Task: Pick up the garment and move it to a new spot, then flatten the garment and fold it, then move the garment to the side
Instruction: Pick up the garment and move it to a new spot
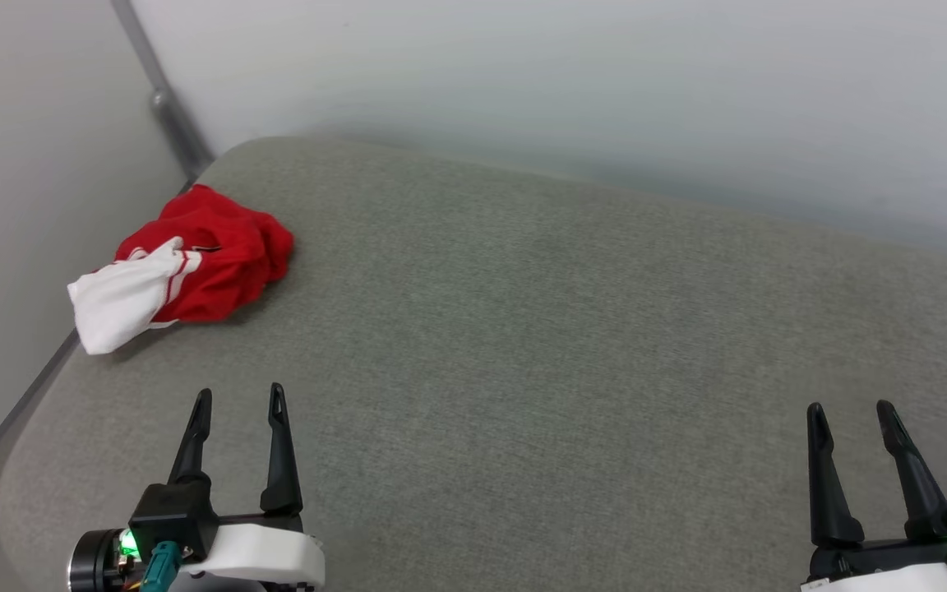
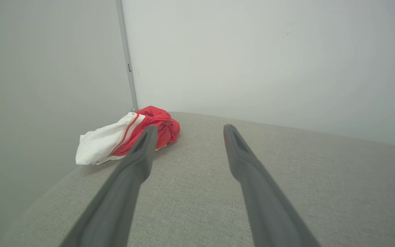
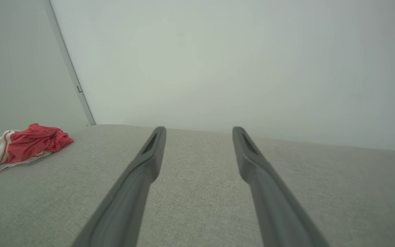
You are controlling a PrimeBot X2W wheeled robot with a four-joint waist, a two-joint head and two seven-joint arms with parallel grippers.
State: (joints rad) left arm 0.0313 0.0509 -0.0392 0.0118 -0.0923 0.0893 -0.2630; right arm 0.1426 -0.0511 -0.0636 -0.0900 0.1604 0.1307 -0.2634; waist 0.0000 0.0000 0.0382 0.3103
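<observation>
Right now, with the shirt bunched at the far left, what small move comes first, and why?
Probably reach the left tool forward and slightly left toward the garment. It lies crumpled and untouched near the far left edge of the grey surface; the left tool is open and nearest, while the right tool sits far across.

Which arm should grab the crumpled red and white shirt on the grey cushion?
Left, likely. The open left gripper sits close behind the crumpled red-and-white garment; the open right gripper is far across the grey cushion.
</observation>
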